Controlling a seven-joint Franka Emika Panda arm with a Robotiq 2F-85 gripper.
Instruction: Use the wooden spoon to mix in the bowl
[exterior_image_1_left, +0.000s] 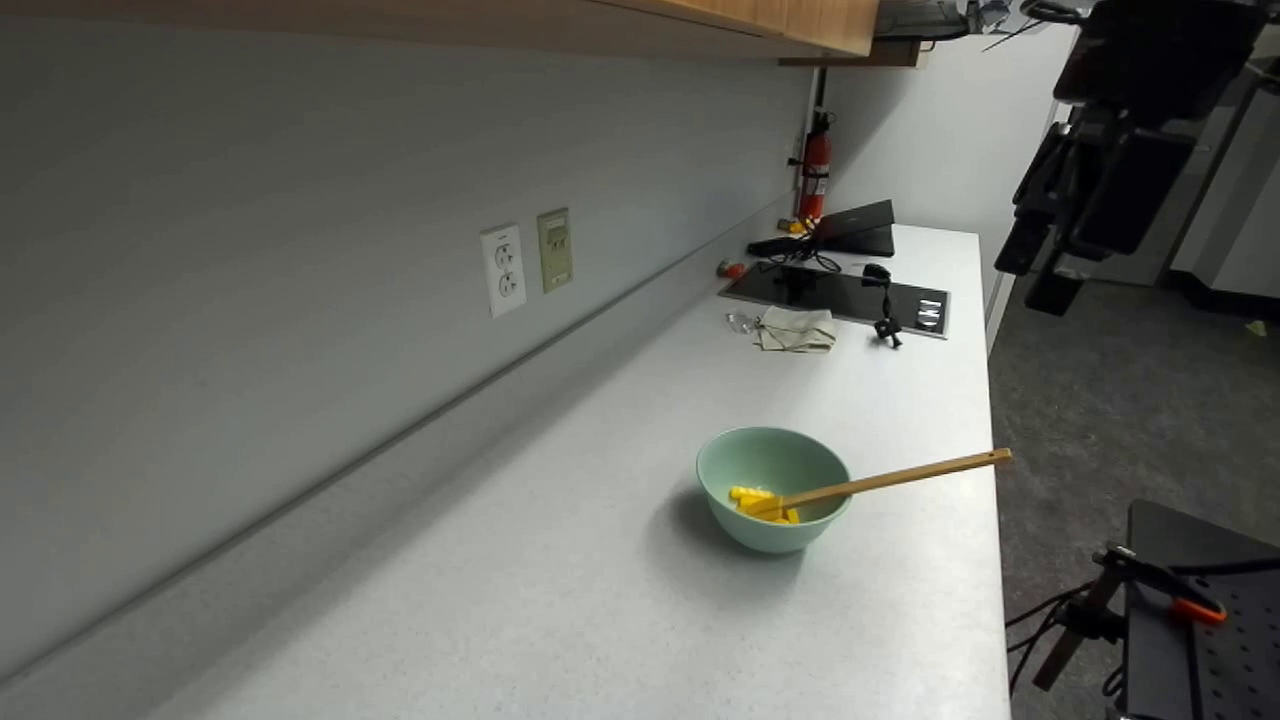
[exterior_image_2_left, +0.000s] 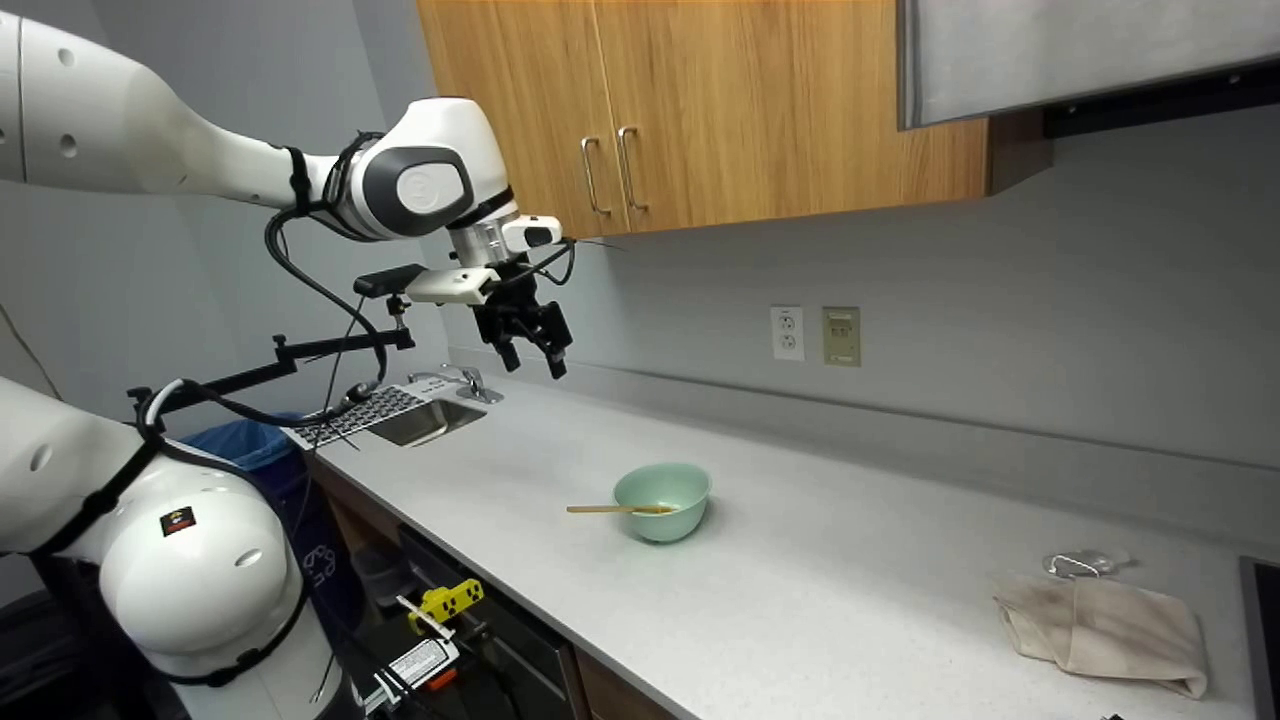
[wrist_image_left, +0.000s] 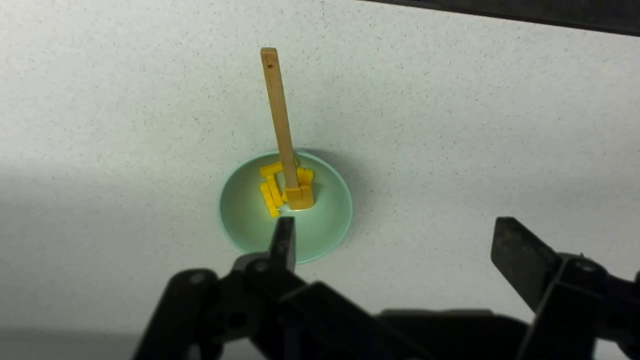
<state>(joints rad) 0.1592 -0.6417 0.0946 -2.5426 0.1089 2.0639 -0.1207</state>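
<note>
The mint green bowl (exterior_image_1_left: 765, 538) stands upright on the white counter and shows in both exterior views (exterior_image_2_left: 662, 530) and in the wrist view (wrist_image_left: 327, 220). Several yellow pieces (wrist_image_left: 270, 195) lie inside it. The wooden spoon (exterior_image_1_left: 910, 476) leans in the bowl with its flat, yellowish head among the pieces. Its straight handle (wrist_image_left: 278, 110) crosses the rim and sticks out toward the counter's front edge, also seen in an exterior view (exterior_image_2_left: 598, 509). My gripper (exterior_image_2_left: 534, 364) is open and empty, high above the counter, apart from spoon and bowl. In the wrist view its fingers (wrist_image_left: 395, 222) are wide apart; the left fingertip overlaps the bowl.
A folded cloth (exterior_image_1_left: 797, 330) lies farther along the counter, beside a dark cooktop (exterior_image_1_left: 840, 295). A sink (exterior_image_2_left: 428, 422) is at the opposite end. Wooden cabinets (exterior_image_2_left: 700, 110) hang above the counter. A grey wall (exterior_image_1_left: 350, 300) runs along the back.
</note>
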